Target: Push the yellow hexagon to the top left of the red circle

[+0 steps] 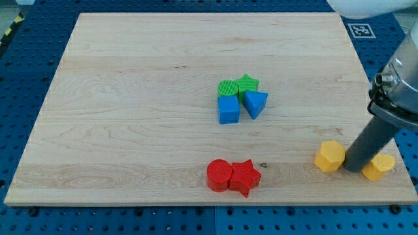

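Observation:
A yellow hexagon (330, 156) lies near the board's lower right. A second yellow block (379, 167), its shape unclear, lies just right of it near the board's corner. My tip (354, 169) stands between the two yellow blocks, close to both. A red circle (219, 175) lies near the view's bottom centre, touching a red star (245, 177) on its right. The yellow hexagon is far to the right of the red circle.
A cluster sits at the board's middle: a green round block (228, 88), a green star (247, 83), a blue cube (228, 109) and a blue triangle (255, 103). The wooden board (130, 98) lies on a blue perforated table. The arm's body (398, 85) rises at the right edge.

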